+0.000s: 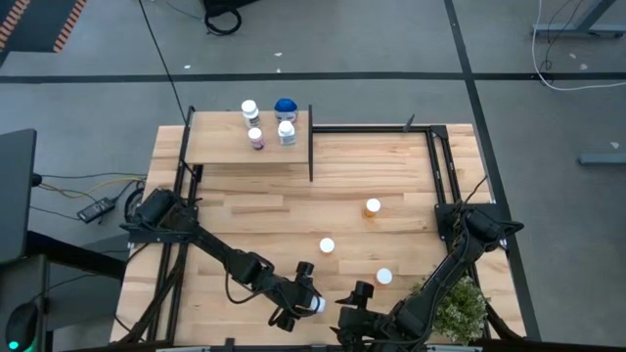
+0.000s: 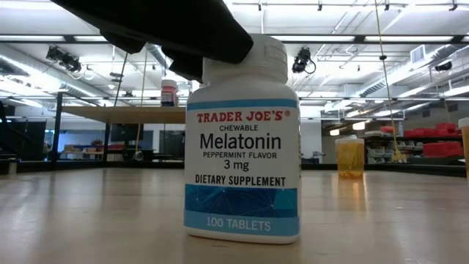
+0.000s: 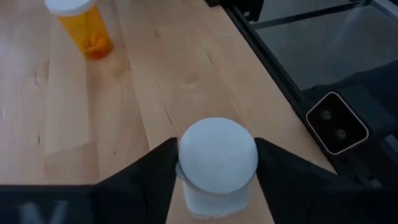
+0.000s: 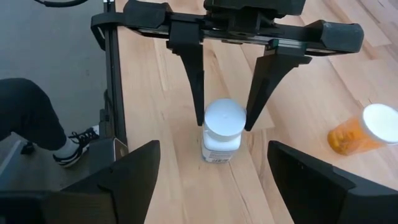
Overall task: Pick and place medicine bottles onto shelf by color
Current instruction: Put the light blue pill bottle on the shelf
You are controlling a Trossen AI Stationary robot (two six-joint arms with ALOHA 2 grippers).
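A white medicine bottle [image 1: 318, 305] with a white cap stands upright on its base near the table's near edge; in the low view the bottle [image 2: 242, 169] fills the middle. My left gripper [image 1: 309, 299] is shut on it. My right gripper [image 1: 352, 305] hovers open just to its right and touches nothing; its fingers [image 4: 124, 180] are spread wide in its wrist view. The shelf [image 1: 220, 147] at the far left bears several bottles, among them a blue-topped one [image 1: 285, 106]. Three white-capped orange bottles [image 1: 373, 206], [image 1: 327, 246], [image 1: 383, 277] stand on the table. My left gripper pinches the bottle's white cap [image 4: 225, 115] between its two fingers, one fingertip [image 4: 200, 109] on each opposite side. The fingers slant down from the table's left. The bottle stands upright with its base [image 2: 242, 233] on the table.
A green potted plant [image 1: 458, 308] stands at the near right corner behind my right arm. A black frame [image 1: 435, 166] runs along the table's right and far sides. A person's leg and shoe [image 4: 37, 124] show beside the table. An orange bottle [image 3: 84, 28] stands beyond the held one.
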